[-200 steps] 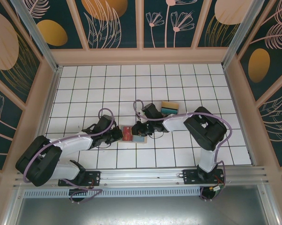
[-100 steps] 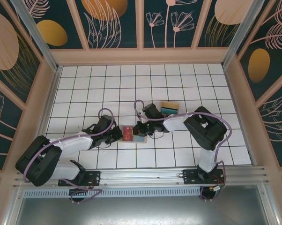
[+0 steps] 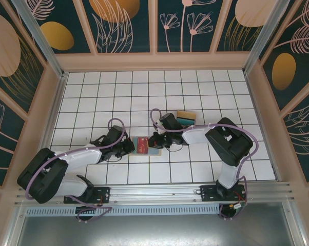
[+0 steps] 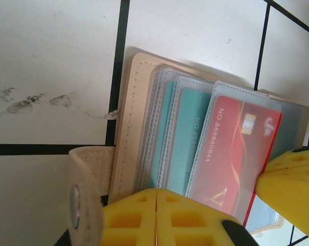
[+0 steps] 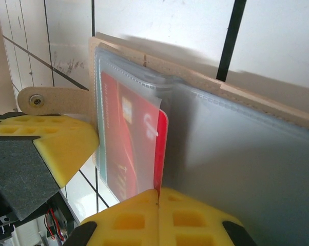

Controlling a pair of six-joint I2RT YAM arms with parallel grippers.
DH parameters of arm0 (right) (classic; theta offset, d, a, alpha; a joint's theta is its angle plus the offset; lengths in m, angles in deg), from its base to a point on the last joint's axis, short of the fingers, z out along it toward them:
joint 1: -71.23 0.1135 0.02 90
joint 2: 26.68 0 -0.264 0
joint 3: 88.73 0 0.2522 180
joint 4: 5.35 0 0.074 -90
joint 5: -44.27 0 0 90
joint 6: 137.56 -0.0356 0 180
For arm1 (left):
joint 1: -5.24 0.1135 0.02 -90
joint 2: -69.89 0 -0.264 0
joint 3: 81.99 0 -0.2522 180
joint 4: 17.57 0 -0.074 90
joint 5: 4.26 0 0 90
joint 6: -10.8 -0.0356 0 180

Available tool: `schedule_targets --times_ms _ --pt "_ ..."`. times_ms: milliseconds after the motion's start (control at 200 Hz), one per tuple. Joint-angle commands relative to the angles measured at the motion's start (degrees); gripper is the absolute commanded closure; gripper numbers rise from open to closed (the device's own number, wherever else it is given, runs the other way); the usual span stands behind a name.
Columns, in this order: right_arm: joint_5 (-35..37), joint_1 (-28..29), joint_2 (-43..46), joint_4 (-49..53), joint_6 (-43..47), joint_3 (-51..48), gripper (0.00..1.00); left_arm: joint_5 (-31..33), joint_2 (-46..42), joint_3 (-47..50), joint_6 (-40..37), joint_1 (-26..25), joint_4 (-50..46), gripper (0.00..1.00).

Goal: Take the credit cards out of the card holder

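Left arm and right arm look the same tbh: chunky black joints, white-wrapped links, a loopy purple cable along each, black base plates, plus bright yellow finger pads with little square pockets.

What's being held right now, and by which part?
The right hand pinches the red card by its exposed long edge. The left hand sits shut at the tab edge of the card holder.
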Motion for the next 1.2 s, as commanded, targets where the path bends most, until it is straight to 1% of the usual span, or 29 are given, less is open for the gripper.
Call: schedule_targets --times_ms 0,60,120,160,235,260,340,475,576,991,1196 --pt "-0.9 0.1 -1.4 -0.1 -0.2 1.1 1.00 0.2 0.0 -0.5 -1.3 0.1 -1.4 0.86" --pt "-1.2 0.3 -1.9 -0.2 -0.2 1.4 1.00 -0.4 -0.2 -0.6 -1.8 0.1 -1.0 0.78" --pt "-1.3 0.5 -2.4 -0.2 -0.3 1.8 1.00 -0.9 0.4 -0.7 -2.0 0.2 -0.7 0.77" --pt "-1.4 0.7 -2.6 -0.3 -0.3 2.0 1.00 -1.0 1.0 -1.0 -2.2 0.1 -0.8 0.78" --pt "-1.4 0.9 -2.8 -0.3 -0.2 2.2 1.00 -1.0 1.5 -1.3 -2.2 0.2 -0.8 0.90" --pt "-1.5 0.9 -2.9 -0.2 -0.2 2.2 1.00 -0.7 1.5 -1.5 -2.1 0.2 -0.9 0.92" --pt "-1.5 1.0 -2.9 -0.2 -0.2 2.1 1.00 0.1 0.4 -2.3 -2.2 0.2 -1.6 0.95" --pt "-1.5 1.0 -2.8 -0.3 -0.3 2.0 1.00 2.3 -1.5 -4.5 -2.8 0.2 -4.8 0.94" --pt "-1.4 1.0 -2.9 -0.3 -0.3 2.0 1.00 2.4 -1.5 -5.7 -3.1 0.2 -5.7 0.94" --pt "-1.2 0.9 -3.2 -0.1 -0.3 1.8 1.00 -1.9 3.3 -3.9 -1.9 0.2 -0.3 0.94" --pt "-1.3 0.9 -3.2 0.0 -0.2 1.6 1.00 -0.8 4.0 -3.0 -1.1 0.2 -1.0 0.95"
